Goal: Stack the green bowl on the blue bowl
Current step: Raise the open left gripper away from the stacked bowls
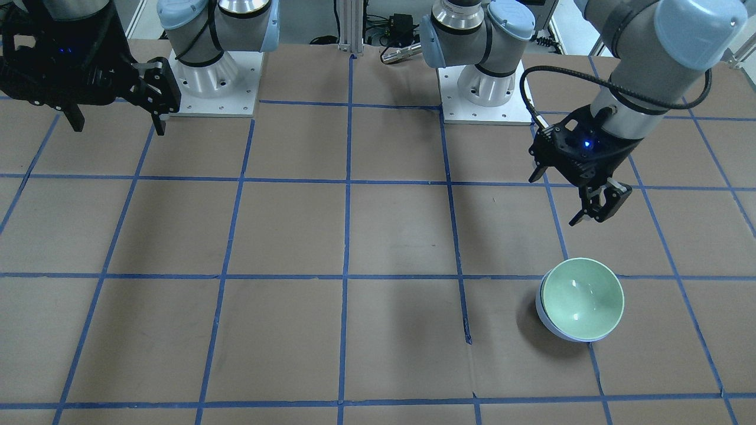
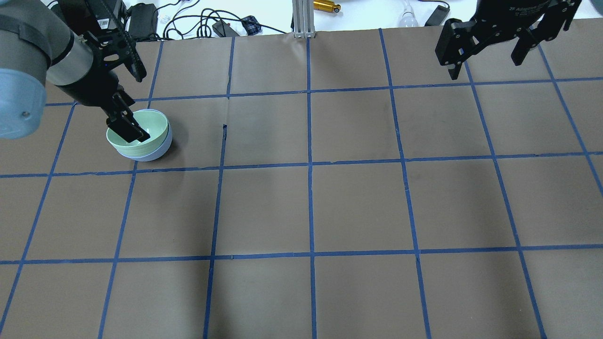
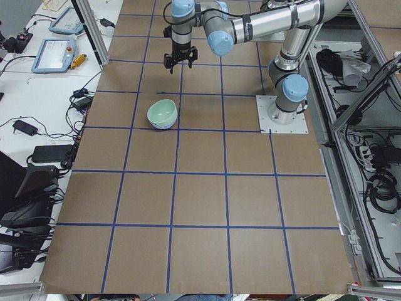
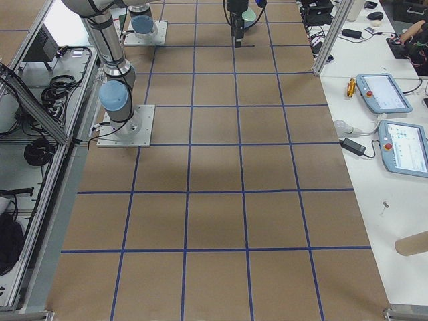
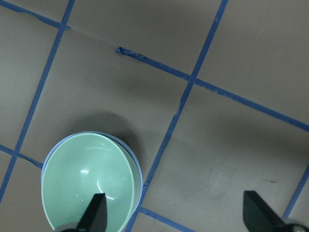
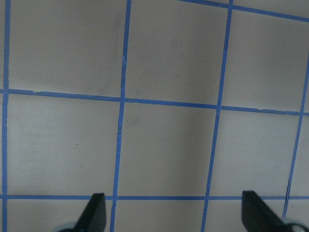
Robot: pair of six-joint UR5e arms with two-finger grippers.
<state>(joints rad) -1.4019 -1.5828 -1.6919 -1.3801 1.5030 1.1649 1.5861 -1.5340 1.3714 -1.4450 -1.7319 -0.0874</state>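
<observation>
The green bowl (image 1: 582,298) sits nested inside the blue bowl (image 1: 547,321), whose pale blue wall shows only as a thin edge below and beside it. In the overhead view the green bowl (image 2: 156,124) and blue bowl (image 2: 159,149) stand at the far left of the table. My left gripper (image 1: 593,215) is open and empty, raised above and just beside the stack. In the left wrist view the green bowl (image 5: 87,183) lies under one of the fingers (image 5: 95,212). My right gripper (image 2: 485,63) is open and empty, raised on the far right side.
The brown table surface (image 2: 358,207) carries a grid of blue tape. Both arm bases (image 1: 215,82) stand at the robot's edge. Cables and small devices (image 2: 212,23) lie beyond the far edge. A torn tape end (image 2: 224,132) is near the bowls.
</observation>
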